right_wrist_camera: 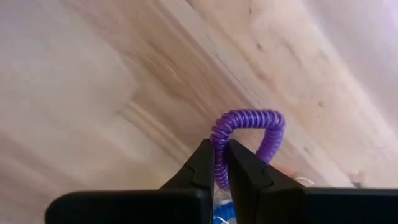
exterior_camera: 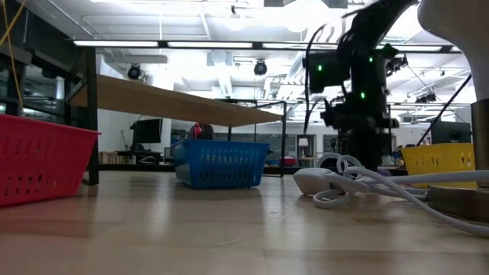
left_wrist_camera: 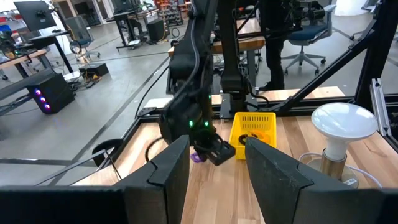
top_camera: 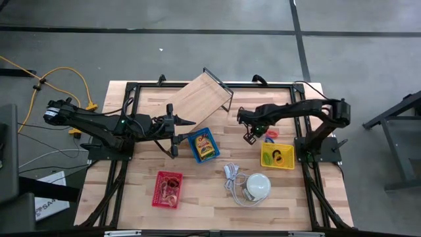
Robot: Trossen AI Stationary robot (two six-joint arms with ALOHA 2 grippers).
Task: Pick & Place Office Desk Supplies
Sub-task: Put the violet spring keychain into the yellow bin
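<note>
A: Which step is the robot in?

B: The pick looks just made. The right hand point(right_wrist_camera: 222, 163) is clenched on a purple coil band point(right_wrist_camera: 249, 134); in the right wrist view its two fingers pinch one end of the coil, and the rest arches free above the worktop point(right_wrist_camera: 93, 81). In the high view this hand point(top_camera: 250, 136) hangs a little right of the worktop's middle, just beside the yellow basket point(top_camera: 277, 157).

A: And the left one?

B: The left hand point(left_wrist_camera: 211, 165) waits with its fingers partly open and empty, close to the blue basket point(top_camera: 204, 145).

A: What does the next move ask for?

B: Probably to carry the coil over one basket and let it go. It is springy and held by one end only, so it may swing or slip; a slow carry seems wiser.

A: What is unclear?

B: Which basket is meant cannot be told. From above the coil itself is too small to see. The things in the red basket point(top_camera: 168, 189) are hard to make out.
</note>
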